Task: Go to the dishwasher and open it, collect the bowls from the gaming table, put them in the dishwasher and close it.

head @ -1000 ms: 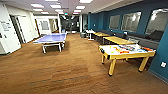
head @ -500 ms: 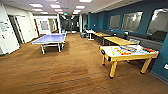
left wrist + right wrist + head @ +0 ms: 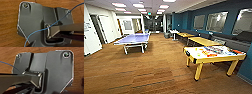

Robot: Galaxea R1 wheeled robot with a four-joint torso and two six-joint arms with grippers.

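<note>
Wooden floor (image 3: 146,72) is spreading across the room, with a blue table-tennis table (image 3: 132,39) standing at left and plain yellow tables (image 3: 204,41) lining the blue wall (image 3: 204,15) at right. The gaming table (image 3: 214,58) is standing at near right; small coloured items on its white top are possibly bowls, too blurred to confirm. Both wrist views are looking down at floor past the robot's own dark plates, so the state of either gripper cannot be told, nor its position relative to the table.
</note>
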